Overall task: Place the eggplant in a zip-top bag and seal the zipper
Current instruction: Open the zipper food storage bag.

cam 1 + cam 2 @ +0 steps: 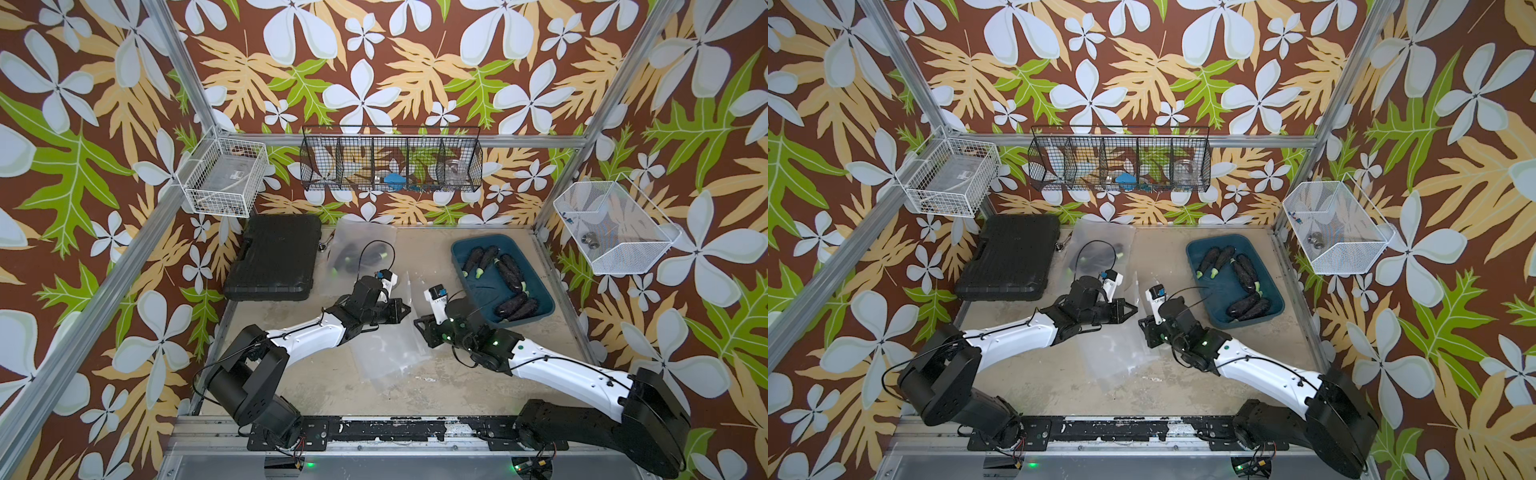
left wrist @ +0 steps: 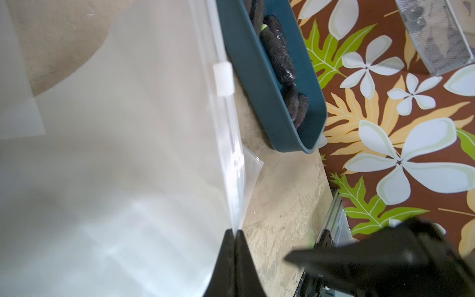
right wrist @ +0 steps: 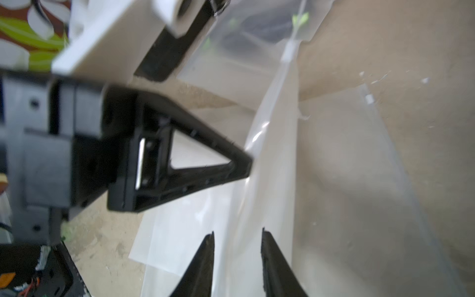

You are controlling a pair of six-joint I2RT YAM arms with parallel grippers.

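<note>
The clear zip-top bag (image 2: 128,154) is barely traceable in both top views, and the right wrist view is blurred. Left fingers (image 2: 235,241) are pressed together on its zipper edge; right fingers (image 3: 203,259) stand apart astride a fold — contact unclear. Eggplants (image 1: 510,272) lie in the teal tray (image 1: 482,286). Well apart from the tray, beside the black case (image 1: 274,257), a second bag (image 1: 357,245) dimly shows more.

Black case (image 1: 272,257) rear left; black wire rack (image 1: 390,160) on back wall.
</note>
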